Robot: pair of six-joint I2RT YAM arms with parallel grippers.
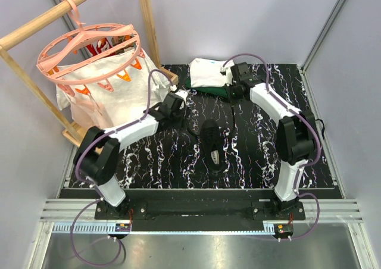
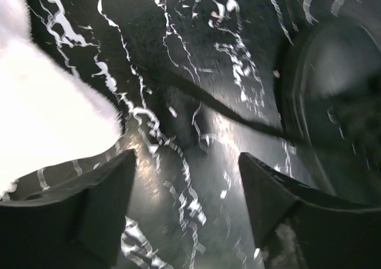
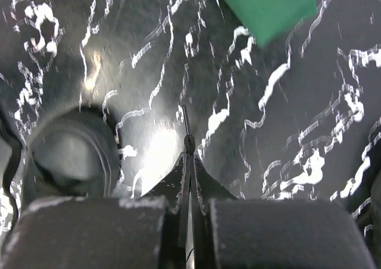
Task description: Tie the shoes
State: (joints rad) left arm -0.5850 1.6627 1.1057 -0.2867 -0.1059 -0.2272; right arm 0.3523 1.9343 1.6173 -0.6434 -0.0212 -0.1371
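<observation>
Sneaker [image 1: 213, 145], small and black, sits mid-table on the marbled mat [image 1: 149, 162], between both arms. Right gripper [image 3: 189, 156] is pinched fully closed on a thin lace tip [image 3: 186, 120], held away from the shoe, likely for tension. Left gripper [image 2: 187, 185] hangs wide apart, empty, over the other lace [image 2: 226, 111], seemingly ready to pinch.

- I work in a robot test booth, like a lab.
- Plain pale walls [image 1: 238, 19] stand round my black marbled mat [image 1: 155, 162].
- I am bolted to a metal rail [image 1: 333, 209] at 6 o'clock.
- A wooden rack [image 1: 36, 28] stands at 10 o'clock.
</observation>
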